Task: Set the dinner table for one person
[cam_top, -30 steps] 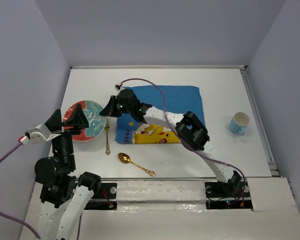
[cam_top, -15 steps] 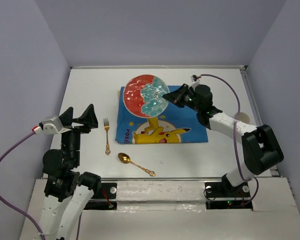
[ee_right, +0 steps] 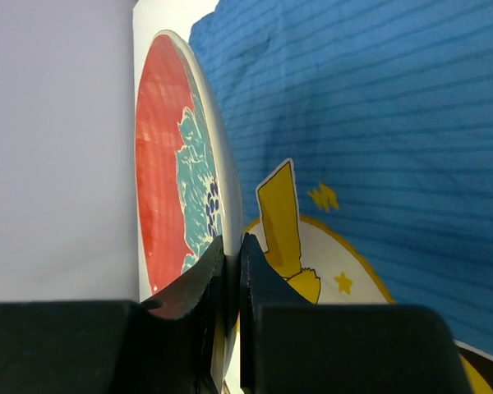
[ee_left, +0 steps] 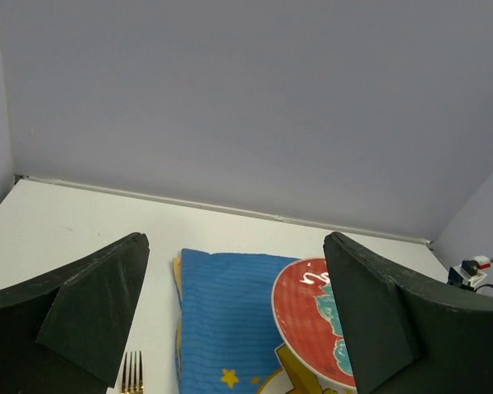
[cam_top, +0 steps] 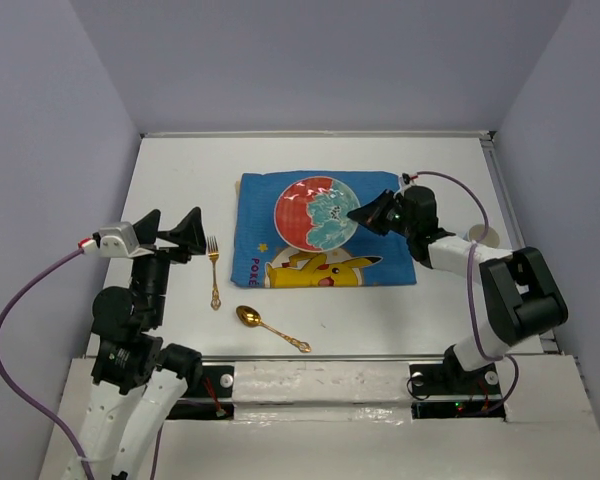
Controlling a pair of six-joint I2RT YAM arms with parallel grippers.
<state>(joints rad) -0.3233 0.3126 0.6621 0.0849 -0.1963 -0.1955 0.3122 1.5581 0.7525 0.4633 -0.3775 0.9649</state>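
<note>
While your right gripper pinches the right rim of the red-and-teal plate, jaws clamped on its edge, that plate sits over the far middle of the blue Pikachu placemat; you cannot tell whether it touches the cloth. The white dinner table lies beneath the placemat and spreads past it on every side. Left of the placemat a gold fork lies on the table, with your left gripper beyond it, jaws wide apart, holding nothing. A gold spoon lies off the placemat's near left corner.
</note>
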